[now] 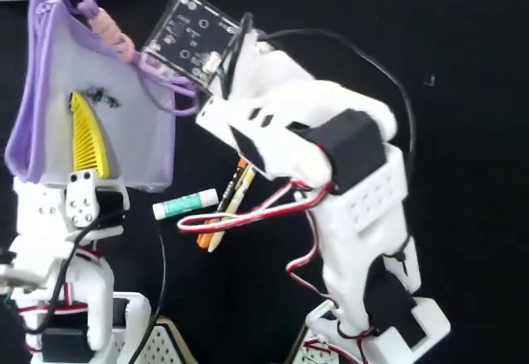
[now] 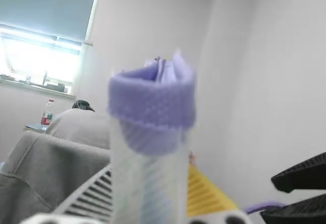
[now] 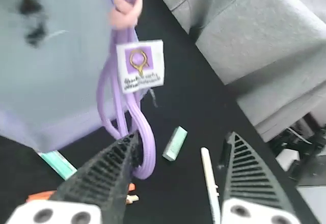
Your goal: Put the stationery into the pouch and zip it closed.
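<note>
Purple-trimmed and translucent, the pouch (image 1: 91,124) is held up off the black table (image 1: 463,132), pinched by the left gripper (image 2: 153,198), whose yellow finger shows in front of the plastic. A dark printed mark (image 1: 99,95) on the pouch's face is too blurred to read. From the top trail a pink braided charm (image 1: 111,29) and a purple cord loop (image 3: 127,117) carrying a white-and-purple tag (image 3: 140,66) — a gold emblem on it, with small print that cannot be made out. The right gripper (image 3: 183,140) has its jaws apart, one black finger touching the loop. A glue stick (image 1: 186,204) and pens (image 1: 227,203) lie on the table near the pouch.
</note>
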